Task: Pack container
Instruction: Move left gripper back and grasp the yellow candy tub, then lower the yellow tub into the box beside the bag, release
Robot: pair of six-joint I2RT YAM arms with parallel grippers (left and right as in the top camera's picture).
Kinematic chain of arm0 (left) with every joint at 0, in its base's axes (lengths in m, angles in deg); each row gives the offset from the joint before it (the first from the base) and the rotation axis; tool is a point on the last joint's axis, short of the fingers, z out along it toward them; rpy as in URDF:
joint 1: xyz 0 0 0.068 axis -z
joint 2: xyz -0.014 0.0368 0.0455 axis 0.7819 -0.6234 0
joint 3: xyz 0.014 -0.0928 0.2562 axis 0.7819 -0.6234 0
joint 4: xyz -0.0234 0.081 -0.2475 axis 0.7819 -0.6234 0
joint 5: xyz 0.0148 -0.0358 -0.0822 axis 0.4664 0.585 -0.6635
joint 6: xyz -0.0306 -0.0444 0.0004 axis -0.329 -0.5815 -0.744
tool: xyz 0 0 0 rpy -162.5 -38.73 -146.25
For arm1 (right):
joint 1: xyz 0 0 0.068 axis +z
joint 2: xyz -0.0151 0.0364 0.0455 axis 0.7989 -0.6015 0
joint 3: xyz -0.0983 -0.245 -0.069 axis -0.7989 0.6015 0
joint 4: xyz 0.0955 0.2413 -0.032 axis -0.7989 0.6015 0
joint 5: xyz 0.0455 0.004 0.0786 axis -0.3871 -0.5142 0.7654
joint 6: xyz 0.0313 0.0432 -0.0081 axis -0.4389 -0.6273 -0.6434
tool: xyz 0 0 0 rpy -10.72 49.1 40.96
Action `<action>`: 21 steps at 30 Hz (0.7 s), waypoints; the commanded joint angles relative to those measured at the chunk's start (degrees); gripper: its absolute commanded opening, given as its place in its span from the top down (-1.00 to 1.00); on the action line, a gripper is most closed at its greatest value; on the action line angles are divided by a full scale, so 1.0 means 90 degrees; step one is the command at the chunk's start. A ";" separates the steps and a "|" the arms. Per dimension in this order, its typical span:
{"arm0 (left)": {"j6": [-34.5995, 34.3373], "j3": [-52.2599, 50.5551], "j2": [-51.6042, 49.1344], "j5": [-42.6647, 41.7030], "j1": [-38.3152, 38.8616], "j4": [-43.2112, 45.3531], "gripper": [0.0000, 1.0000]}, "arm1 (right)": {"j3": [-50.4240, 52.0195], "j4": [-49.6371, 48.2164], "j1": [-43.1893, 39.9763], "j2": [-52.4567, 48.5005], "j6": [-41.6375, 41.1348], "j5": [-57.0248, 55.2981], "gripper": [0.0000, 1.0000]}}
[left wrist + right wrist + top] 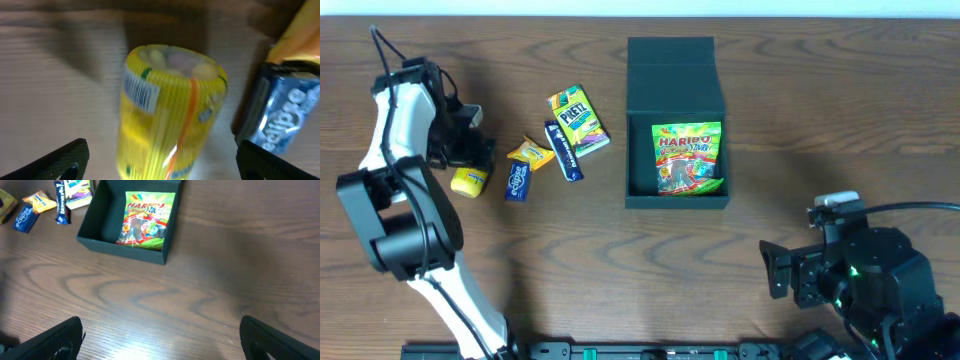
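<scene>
The dark teal container (638, 160) stands open at centre, its flap lid folded back, with a Haribo bag (687, 158) inside; it also shows in the right wrist view (92, 224). My left gripper (472, 160) is open over a yellow round packet (167, 107), its fingers on either side and apart from it. A blue Eclipse packet (285, 112) lies just right of it. An orange packet (531, 152), a dark blue bar (563, 151) and a yellow Pretz box (578, 120) lie left of the container. My right gripper (160, 340) is open and empty over bare table.
The wooden table (620, 270) runs to the front edge, where a black rail lies. The right arm's body (865, 280) sits at the lower right, clear of the container.
</scene>
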State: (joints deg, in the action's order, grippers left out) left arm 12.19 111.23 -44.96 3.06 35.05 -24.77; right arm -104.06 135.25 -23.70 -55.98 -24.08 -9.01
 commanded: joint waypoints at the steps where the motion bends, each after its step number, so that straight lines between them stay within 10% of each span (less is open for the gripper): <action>1: 0.0117 0.0039 -0.0262 0.0102 -0.0015 0.0070 -0.91 | -0.0049 0.0005 -0.0058 0.0012 0.0066 -0.0046 -0.99; 4: 0.0085 0.0039 -0.0391 0.0219 -0.0015 0.0221 -0.98 | -0.0049 0.0005 -0.0061 0.0012 0.0068 -0.0046 -0.99; 21: -0.0369 0.0049 -0.0474 0.0223 -0.0012 0.0763 0.70 | -0.0049 0.0005 -0.0058 0.0012 0.0068 -0.0046 -0.98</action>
State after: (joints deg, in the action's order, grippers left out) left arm 12.08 111.23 -48.30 4.96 35.05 -18.08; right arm -104.08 135.25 -23.70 -55.98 -24.08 -9.01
